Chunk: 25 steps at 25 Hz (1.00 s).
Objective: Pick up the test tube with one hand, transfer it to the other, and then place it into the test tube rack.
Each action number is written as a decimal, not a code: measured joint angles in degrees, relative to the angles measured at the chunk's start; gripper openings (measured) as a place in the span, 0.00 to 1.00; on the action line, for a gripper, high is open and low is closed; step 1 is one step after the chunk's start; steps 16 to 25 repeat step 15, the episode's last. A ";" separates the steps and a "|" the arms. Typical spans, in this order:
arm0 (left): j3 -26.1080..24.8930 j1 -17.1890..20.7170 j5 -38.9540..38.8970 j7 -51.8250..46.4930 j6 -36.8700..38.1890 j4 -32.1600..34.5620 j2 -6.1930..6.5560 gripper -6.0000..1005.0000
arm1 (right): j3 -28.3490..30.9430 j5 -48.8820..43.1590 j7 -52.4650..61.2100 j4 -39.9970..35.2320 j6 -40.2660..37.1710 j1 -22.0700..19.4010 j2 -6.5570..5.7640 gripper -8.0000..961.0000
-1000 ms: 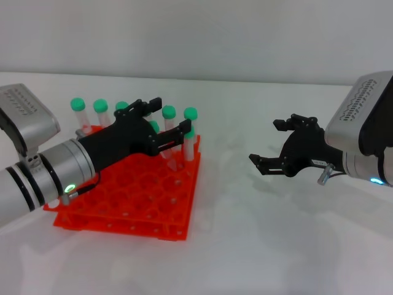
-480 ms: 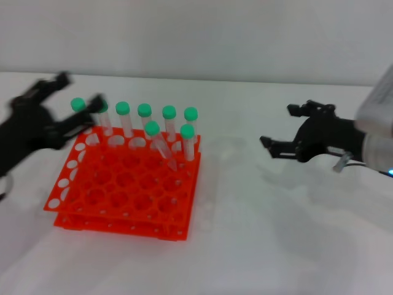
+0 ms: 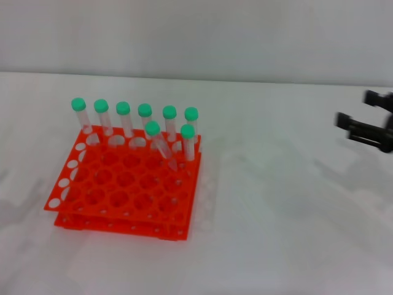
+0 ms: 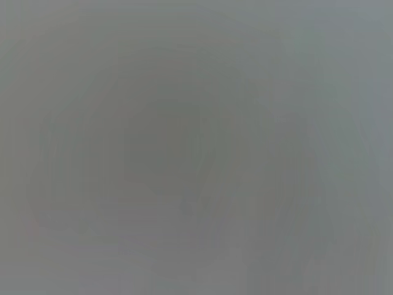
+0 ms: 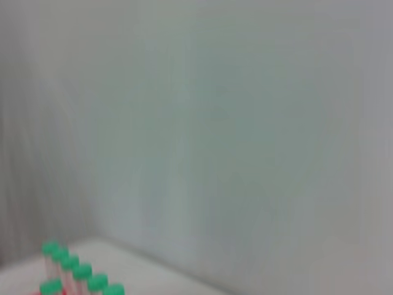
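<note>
Test tube [image 3: 161, 145] leans tilted in the test tube rack [image 3: 123, 187] (seven others upright). Right gripper [image 3: 366, 123] at the table's right edge, fingers spread wide, empty. Left gripper out of sight

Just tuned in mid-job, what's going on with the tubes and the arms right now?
Nothing is being handled. Eight green-capped tubes stand in the test tube rack: six along the far row, two just in front. One of the front two, the leaning tube, sits tilted rather than upright. The right gripper is open and empty at the right edge of the head view, well clear of the rack. The left gripper is out of view.
</note>
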 joint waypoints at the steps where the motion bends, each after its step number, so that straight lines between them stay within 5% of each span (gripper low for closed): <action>1: -0.10 0.08 0.15 0.55 -0.01 -0.35 0.02 0.86 | 3.30 2.46 -3.58 3.95 3.90 0.21 -0.01 0.91; 10: -0.33 -0.67 0.73 6.17 0.51 -4.19 -0.14 0.86 | 28.25 9.41 -33.98 37.10 27.66 0.54 -0.01 0.91; 25: -0.91 -2.12 0.57 7.32 1.40 -5.69 -0.27 0.86 | 31.16 9.51 -36.56 40.13 28.91 -0.73 -0.02 0.91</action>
